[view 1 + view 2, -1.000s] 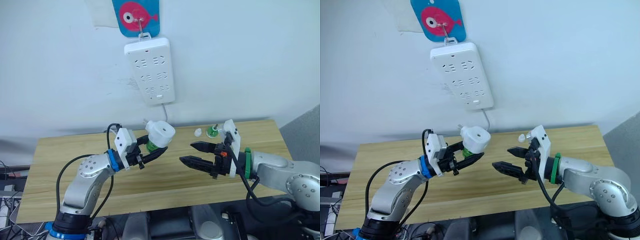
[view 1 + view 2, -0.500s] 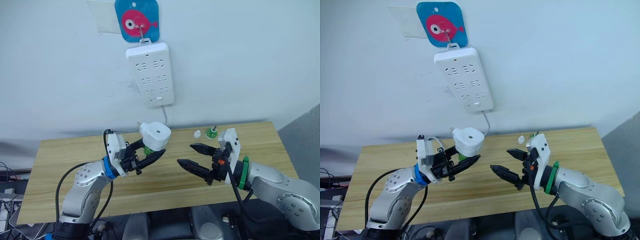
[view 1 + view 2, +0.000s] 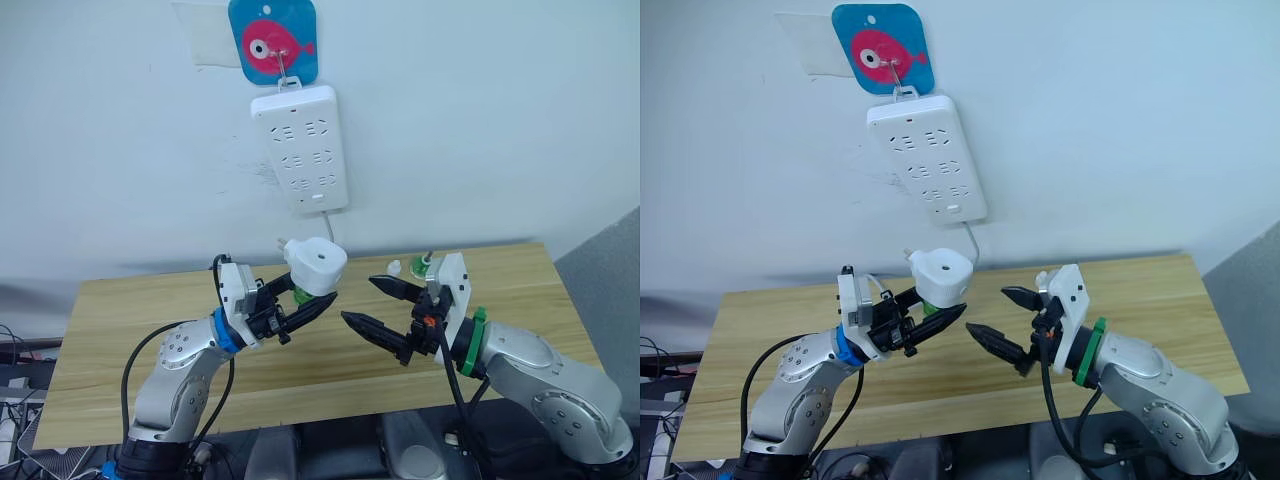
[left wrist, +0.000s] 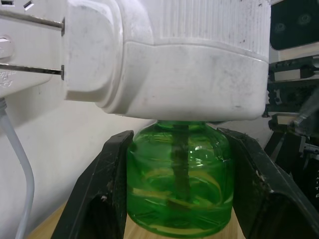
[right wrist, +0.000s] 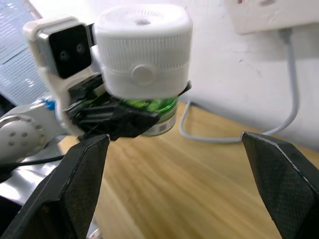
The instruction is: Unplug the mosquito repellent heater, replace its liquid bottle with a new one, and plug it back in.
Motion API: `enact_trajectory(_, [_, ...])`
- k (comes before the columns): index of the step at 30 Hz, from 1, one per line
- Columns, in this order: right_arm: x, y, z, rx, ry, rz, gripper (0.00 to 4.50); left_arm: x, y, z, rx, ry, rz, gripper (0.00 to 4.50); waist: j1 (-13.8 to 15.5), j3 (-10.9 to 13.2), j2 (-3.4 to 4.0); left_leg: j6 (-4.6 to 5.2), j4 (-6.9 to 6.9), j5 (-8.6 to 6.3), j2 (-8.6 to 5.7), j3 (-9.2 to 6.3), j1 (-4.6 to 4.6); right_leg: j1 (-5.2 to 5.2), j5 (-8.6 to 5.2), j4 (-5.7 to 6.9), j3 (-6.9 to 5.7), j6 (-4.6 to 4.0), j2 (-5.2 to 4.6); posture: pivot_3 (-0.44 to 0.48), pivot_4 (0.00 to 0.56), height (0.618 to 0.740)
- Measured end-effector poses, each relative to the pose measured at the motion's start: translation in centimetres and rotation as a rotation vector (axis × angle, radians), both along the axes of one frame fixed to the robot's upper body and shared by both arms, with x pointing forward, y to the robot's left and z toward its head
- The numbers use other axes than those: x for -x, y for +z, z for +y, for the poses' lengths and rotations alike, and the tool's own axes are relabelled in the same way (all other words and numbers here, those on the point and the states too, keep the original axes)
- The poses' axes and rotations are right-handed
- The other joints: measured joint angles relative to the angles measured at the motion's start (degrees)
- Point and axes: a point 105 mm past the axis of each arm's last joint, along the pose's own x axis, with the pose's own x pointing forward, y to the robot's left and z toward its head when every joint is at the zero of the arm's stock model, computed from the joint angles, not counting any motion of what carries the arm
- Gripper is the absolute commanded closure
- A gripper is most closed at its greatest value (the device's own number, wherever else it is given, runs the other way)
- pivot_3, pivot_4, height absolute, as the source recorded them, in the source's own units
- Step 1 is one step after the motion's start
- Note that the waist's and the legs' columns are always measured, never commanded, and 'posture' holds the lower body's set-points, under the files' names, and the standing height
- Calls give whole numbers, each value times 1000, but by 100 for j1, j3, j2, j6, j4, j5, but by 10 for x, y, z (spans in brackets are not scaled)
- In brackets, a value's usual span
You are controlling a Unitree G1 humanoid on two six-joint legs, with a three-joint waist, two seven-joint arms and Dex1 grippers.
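The mosquito repellent heater [image 3: 317,266] is held up in the air, below the power strip [image 3: 300,147] and well clear of its sockets, so it is unplugged. Its two metal prongs [image 4: 31,45] are seen pointing toward the wall side, and the round vent hole sits on its upper face. A green bottle [image 4: 178,180] is screwed into the heater's underside, with a dark wick stem seen running up through the liquid into the white body.

The bottle is pinched by the left gripper [image 3: 303,308]: one black finger [image 4: 97,195] is pressed on each side of the green glass, and the heater rides on top of the grip. In the right wrist view the same heater [image 5: 143,47] is seen above the left gripper's black fingers, with the green bottle [image 5: 154,113] tucked between them.

The right gripper [image 3: 372,303] is held just beside the heater, below and to the right of the power strip, apart from the heater and the bottle. Its two fingers are spread wide and hold nothing, tips aimed toward the heater.

Behind the right gripper, another small green bottle [image 3: 424,265] with a thin dark stem is stood on the wooden table [image 3: 120,310], and a small white cap [image 3: 395,266] lies just beside it. Both are below and right of the power strip.

The power strip is hung from a hook on a blue fish sign [image 3: 273,39], and its white cable [image 5: 294,94] is seen dropping toward the table.
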Motion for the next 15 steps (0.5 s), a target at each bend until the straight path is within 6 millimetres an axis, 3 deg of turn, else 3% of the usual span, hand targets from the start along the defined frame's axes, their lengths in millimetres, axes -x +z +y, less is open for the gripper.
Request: enact_trajectory(15, [-2,27,24,-50,88,-80,70,-1,-1,-9,-5,-16,4,2231,-8,0,0,1,0,0,0,-2,2,2,0,1,0,0,0,-271,249,740])
